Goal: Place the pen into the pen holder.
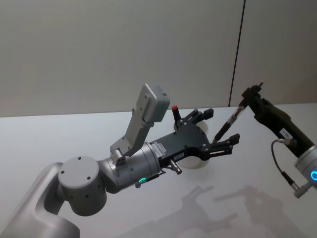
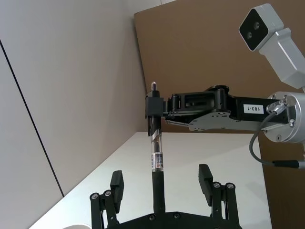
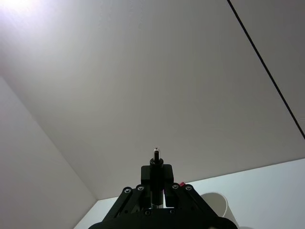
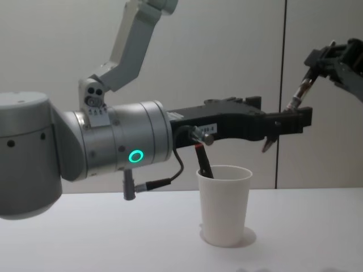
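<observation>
My right gripper (image 1: 246,96) hangs high at the right, shut on the upper end of a dark pen (image 1: 227,124) that slants down and to the left. My left gripper (image 1: 221,126) reaches across above the white paper cup, the pen holder (image 4: 224,204). It is open, with the pen's lower end (image 2: 157,188) between its spread fingers (image 2: 116,183) and touching neither. From the side, the pen (image 4: 299,93) hangs up and to the right of the cup, not over its mouth. The right wrist view looks along the right gripper (image 3: 156,174) to the pen's tip (image 3: 156,153).
Another pen (image 4: 203,161) with a red end (image 1: 175,108) stands inside the cup. The white table (image 1: 59,144) runs back to a plain wall. The left forearm (image 4: 113,144) stretches across in front of the cup. A brown board (image 2: 200,57) stands behind the right arm.
</observation>
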